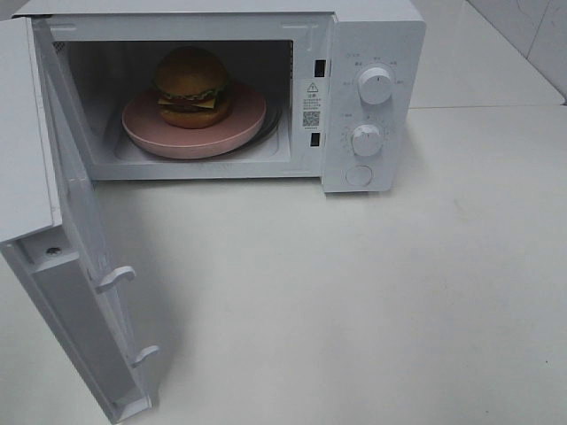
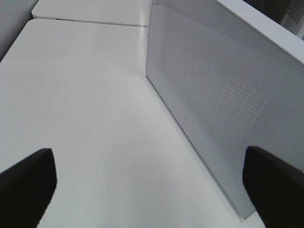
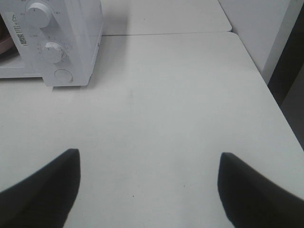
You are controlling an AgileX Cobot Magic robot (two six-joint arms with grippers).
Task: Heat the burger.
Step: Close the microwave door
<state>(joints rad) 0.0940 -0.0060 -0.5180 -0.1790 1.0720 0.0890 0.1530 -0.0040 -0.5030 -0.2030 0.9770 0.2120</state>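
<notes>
leaving the burger point(image 1: 191, 86) on the pink plate point(image 1: 146, 135) inside the microwave point(image 1: 376, 44) at eleven o'clock, holding left gripper point(image 2: 149, 178) and right gripper point(image 3: 148, 183) spread empty, possibly risking slamming the seven-o'clock door point(image 1: 75, 239) into the plate's rim.

Glossy bun point(image 1: 190, 66) — matt white table point(image 1: 372, 283)

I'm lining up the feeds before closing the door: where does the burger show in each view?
Exterior high: the burger sits on the pink plate inside the open microwave, upper left of centre.
Left wrist: not in it.
Right wrist: not in it.
Shared landmark: the microwave, its open door in the left wrist view, its dial panel in the right wrist view.
</notes>
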